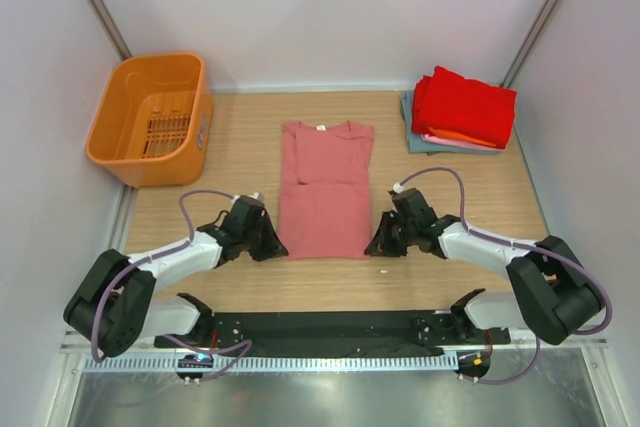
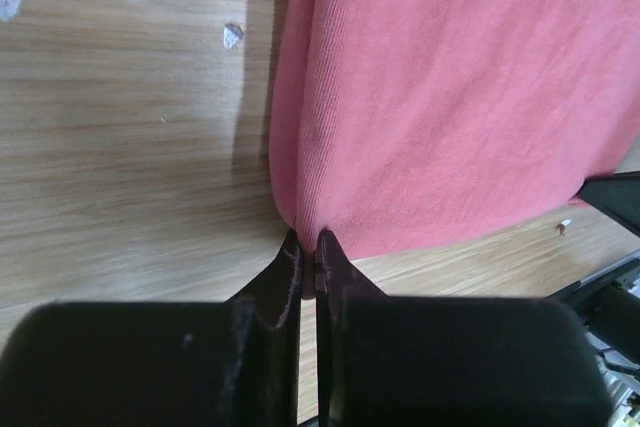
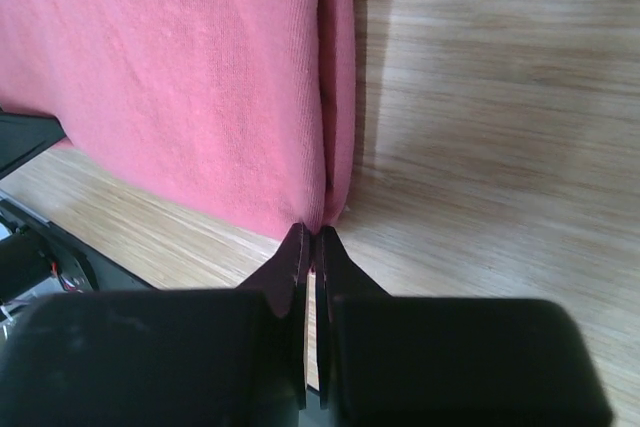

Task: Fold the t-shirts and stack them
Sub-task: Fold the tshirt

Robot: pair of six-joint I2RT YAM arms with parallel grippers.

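Flat mid-table: the salmon-pink shirt, sleeves folded in to make a long narrow rectangle. Collar and white label at the far end, hem toward the arms.

At the near-left hem corner, the left gripper is down low with its jaws pinched together on the fabric edge. The left wrist view shows a sliver of pink cloth between the tips. Mirrored at the near-right corner, the right gripper is likewise clamped on the folded edge. Can't tell whether the corners are resting on the wood or just off it.

Far right corner holds the folded stack: red shirt on top, orange and pale pink edges under it, grey-blue shirt at the bottom. The orange basket is far left, well apart from the shirt. A small white scrap lies on the wood beside the shirt's left edge.
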